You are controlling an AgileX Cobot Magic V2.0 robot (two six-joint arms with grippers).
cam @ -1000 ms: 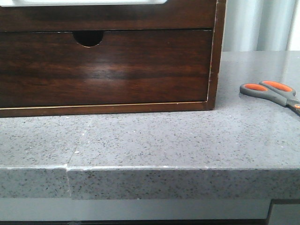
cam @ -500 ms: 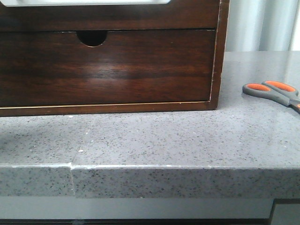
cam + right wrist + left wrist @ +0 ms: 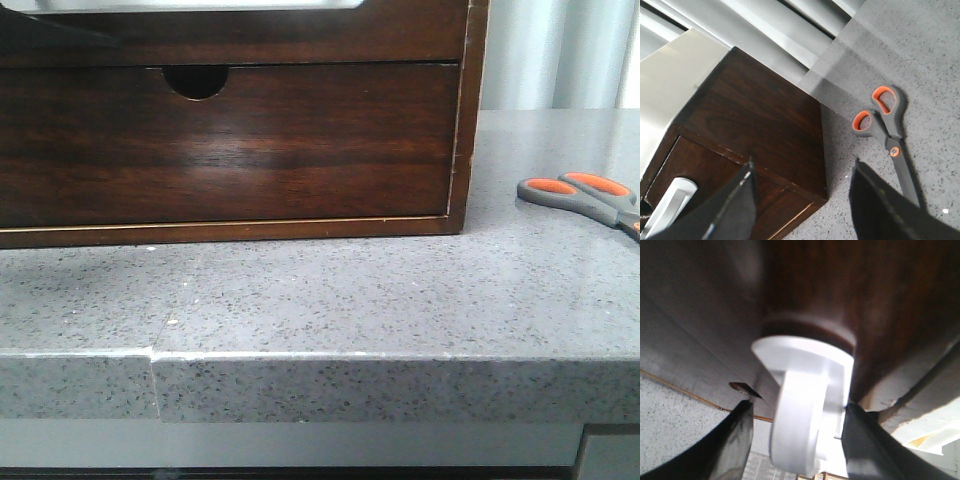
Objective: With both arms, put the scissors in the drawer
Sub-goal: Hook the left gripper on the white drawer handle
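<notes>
Scissors, grey handles, orange-lined loops, lying flat

The front camera sits low at the edge of the speckled grey stone counter, facing forward and close to the dark brown glossy wooden drawer cabinet — only its lower part fits the frame. The left wrist camera is pressed near a white plastic handle on dark wood, while the right wrist camera looks down from above on the cabinet's top and the grey-handled scissors with orange-lined loops — both also seen from the front.
</notes>
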